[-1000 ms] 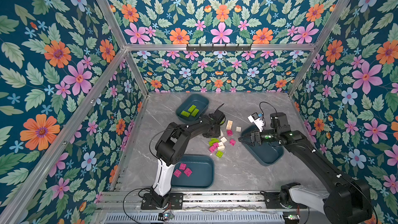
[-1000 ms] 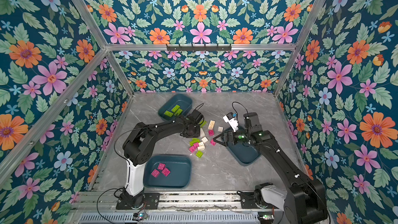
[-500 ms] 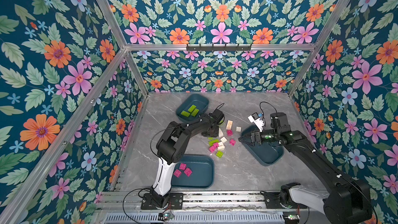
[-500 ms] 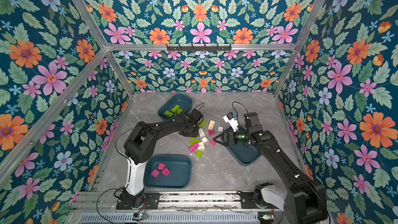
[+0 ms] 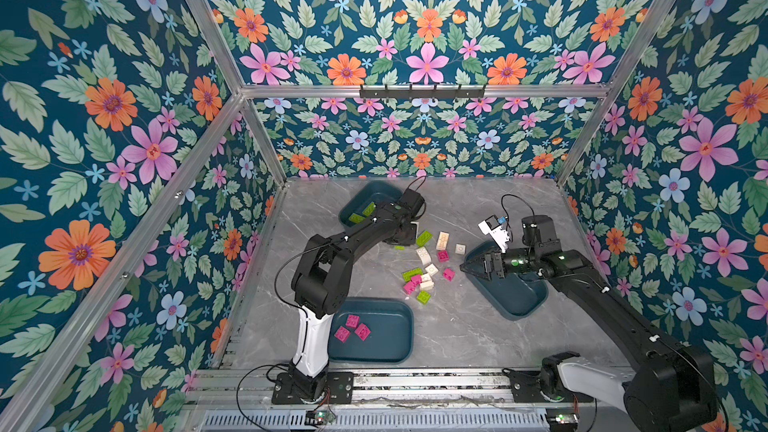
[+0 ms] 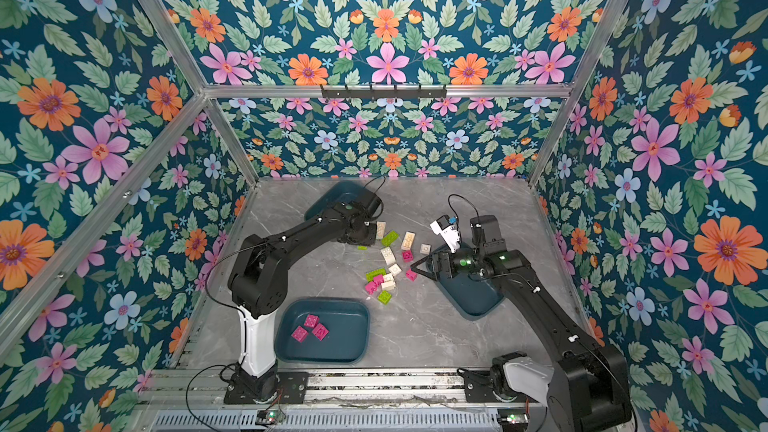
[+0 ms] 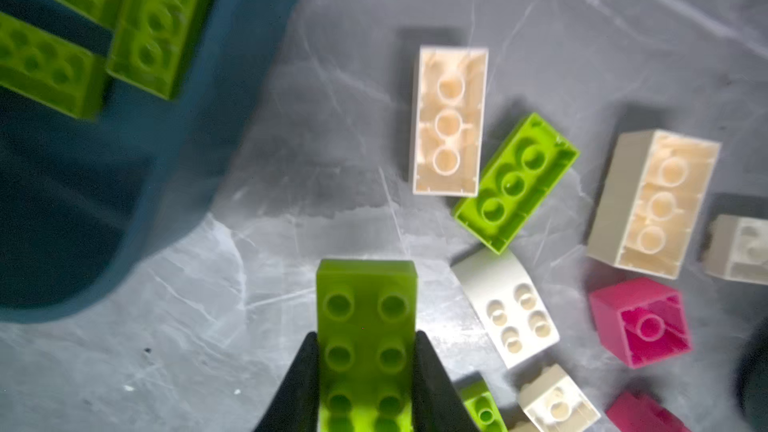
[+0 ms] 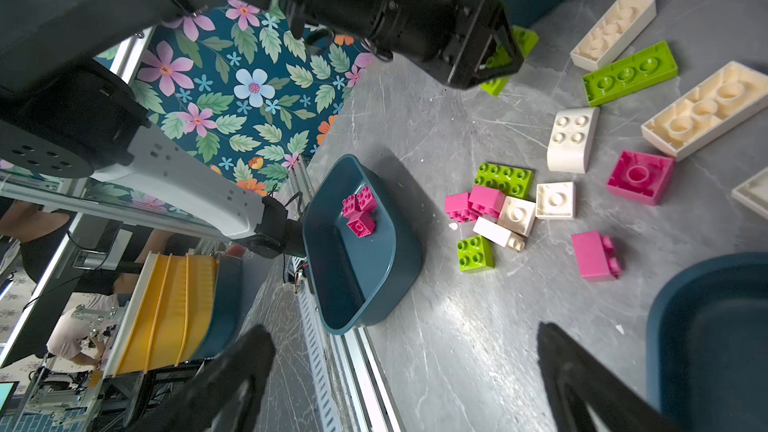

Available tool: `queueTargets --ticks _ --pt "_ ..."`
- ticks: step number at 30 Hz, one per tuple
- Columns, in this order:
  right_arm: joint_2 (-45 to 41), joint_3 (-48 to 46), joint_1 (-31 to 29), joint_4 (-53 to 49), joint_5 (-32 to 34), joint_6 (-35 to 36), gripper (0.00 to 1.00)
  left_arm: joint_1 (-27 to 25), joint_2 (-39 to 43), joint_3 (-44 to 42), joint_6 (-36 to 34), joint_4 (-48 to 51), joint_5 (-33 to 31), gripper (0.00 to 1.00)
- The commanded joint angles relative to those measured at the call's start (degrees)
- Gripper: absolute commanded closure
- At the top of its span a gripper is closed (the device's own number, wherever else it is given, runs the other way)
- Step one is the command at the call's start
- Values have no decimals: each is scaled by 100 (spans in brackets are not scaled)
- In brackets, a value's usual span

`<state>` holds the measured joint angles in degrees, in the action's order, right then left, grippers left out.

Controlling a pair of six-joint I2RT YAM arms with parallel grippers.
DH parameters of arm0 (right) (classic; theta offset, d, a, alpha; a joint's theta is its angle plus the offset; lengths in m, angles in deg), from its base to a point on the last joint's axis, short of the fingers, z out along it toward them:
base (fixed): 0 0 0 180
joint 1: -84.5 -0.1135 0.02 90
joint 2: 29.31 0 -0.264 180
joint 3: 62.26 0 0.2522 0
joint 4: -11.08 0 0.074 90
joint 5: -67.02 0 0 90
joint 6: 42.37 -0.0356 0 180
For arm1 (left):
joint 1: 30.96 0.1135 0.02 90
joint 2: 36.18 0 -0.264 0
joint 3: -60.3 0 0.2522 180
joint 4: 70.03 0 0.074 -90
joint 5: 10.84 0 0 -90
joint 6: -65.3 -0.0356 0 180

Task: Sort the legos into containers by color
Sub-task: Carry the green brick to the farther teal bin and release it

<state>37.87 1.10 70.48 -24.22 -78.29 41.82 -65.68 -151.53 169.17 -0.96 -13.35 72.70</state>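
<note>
Left wrist view: left gripper (image 7: 365,336) clamped on a long lime green brick (image 7: 365,301), near the far container (image 7: 62,209) that holds other green legos (image 7: 153,22). Step in hand appears to be the green pick; next move calls for a lift over that rim, then release. Right gripper (image 8: 401,328) spread wide, empty, hovering at the right container's (image 8: 706,347) edge.

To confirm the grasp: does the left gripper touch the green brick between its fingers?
Touching. Left wrist view: the left gripper pinches the green brick, no gap.
</note>
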Motion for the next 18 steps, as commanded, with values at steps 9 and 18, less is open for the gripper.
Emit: queueTargets --ticks 9,18 --pt "126 165 -4 126 -97 -70 1 1150 -491 1299 -2080 323 233 70" --pt "117 190 -4 2 -33 -61 1 1615 -1121 1883 -3143 490 599 71"
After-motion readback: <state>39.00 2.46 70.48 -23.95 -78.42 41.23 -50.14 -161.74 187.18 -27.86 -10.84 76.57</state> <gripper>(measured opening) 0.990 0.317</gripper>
